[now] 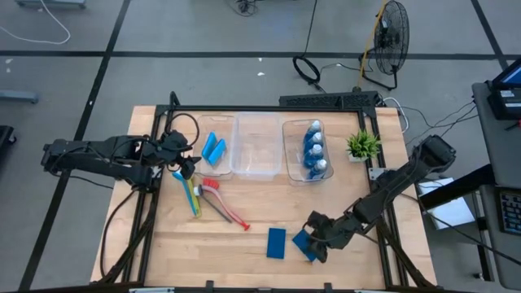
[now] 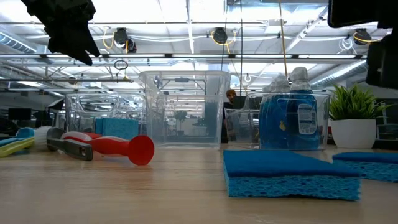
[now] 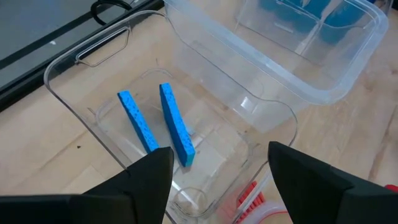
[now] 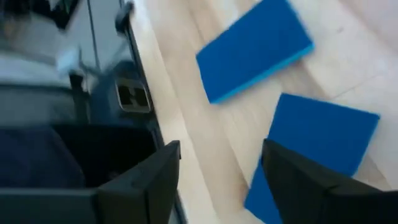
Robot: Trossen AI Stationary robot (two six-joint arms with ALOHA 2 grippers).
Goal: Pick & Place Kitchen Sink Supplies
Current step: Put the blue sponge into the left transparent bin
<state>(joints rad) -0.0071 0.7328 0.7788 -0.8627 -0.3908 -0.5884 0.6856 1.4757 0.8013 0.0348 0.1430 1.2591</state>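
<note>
Two blue sponges lie flat near the table's front: one [image 1: 277, 242] [image 4: 255, 46] to the left, the other [image 1: 303, 241] [image 4: 320, 143] beside it. My right gripper [image 1: 316, 248] [image 4: 221, 162] hovers open over the second sponge's edge. My left gripper [image 1: 183, 165] [image 3: 221, 162] hangs open above the left clear bin [image 1: 213, 130], where two more sponges [image 3: 177, 124] stand on their long edges. Blue-and-white bottles [image 1: 314, 150] stand in the right bin. A red brush [image 1: 226, 207] and a yellow-green and light blue brush [image 1: 193, 195] lie on the table. My right gripper comes slanting down over the nearer sponge's side edge [image 4: 273, 155]. One finger [image 4: 311, 186] stands in front of that sponge in the wrist view, and I cannot tell whether it touches it. The sponge lies flat on the table.
An unfilled clear bin [image 1: 256, 163] stands between the left and right bins. A small potted plant [image 1: 362, 145] sits at the far right. The table's front edge [image 4: 161, 106] runs close beside my right gripper. Bare wood lies between the brushes and the sponges.
</note>
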